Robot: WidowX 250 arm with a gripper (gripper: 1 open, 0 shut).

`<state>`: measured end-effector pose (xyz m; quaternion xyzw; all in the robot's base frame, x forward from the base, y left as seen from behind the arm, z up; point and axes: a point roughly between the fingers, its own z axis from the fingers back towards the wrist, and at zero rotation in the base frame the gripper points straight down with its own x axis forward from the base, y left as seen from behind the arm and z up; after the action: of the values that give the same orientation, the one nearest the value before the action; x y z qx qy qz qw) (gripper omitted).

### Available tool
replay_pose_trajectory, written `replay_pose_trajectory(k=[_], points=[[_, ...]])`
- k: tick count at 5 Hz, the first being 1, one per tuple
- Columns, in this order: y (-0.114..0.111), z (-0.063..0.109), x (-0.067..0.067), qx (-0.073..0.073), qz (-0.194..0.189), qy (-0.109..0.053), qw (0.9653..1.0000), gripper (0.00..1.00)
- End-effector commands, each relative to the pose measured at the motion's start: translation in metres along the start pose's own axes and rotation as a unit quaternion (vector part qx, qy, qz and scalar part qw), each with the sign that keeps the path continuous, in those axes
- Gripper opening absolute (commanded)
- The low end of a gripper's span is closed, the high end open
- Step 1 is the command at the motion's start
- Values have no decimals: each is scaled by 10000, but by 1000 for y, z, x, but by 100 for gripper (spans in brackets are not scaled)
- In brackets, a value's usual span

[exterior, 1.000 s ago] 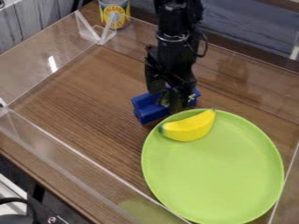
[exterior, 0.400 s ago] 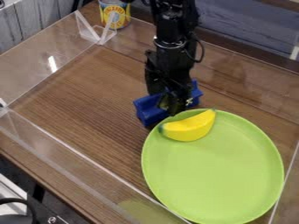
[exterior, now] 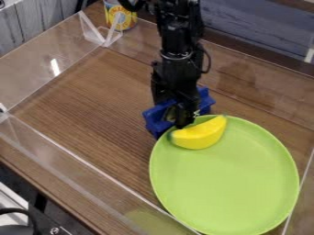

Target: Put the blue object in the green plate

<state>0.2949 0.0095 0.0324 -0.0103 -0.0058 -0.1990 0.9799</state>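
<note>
My pincer [exterior: 181,112] is over the blue object [exterior: 157,119], which spreads to both sides beneath it; whether the fingers grip, I cannot tell; the green plate [exterior: 227,179] lies just beside on the table [exterior: 92,110], bearing the yellow banana-shaped piece [exterior: 199,134] near its rim

The spot looks like a small robot test corner, perhaps in a lab, though the room itself is out of view. A black robot arm [exterior: 181,46] reaches from the far side over a wood-look tabletop [exterior: 86,110] edged by clear panels [exterior: 86,170] along the left and near sides. Dark cables [exterior: 25,217] lie at the near left, and a yellow-labelled can [exterior: 119,16] sits at the far left beside grey slatted boards [exterior: 47,20].
</note>
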Motion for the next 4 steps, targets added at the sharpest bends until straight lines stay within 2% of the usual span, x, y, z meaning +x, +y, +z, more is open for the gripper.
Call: replay_pose_trajectory(k=[1, 4], points=[[2, 4, 3, 65, -27, -109, 9999, 0], [3, 0, 7, 96, -164, -144, 9997, 0]])
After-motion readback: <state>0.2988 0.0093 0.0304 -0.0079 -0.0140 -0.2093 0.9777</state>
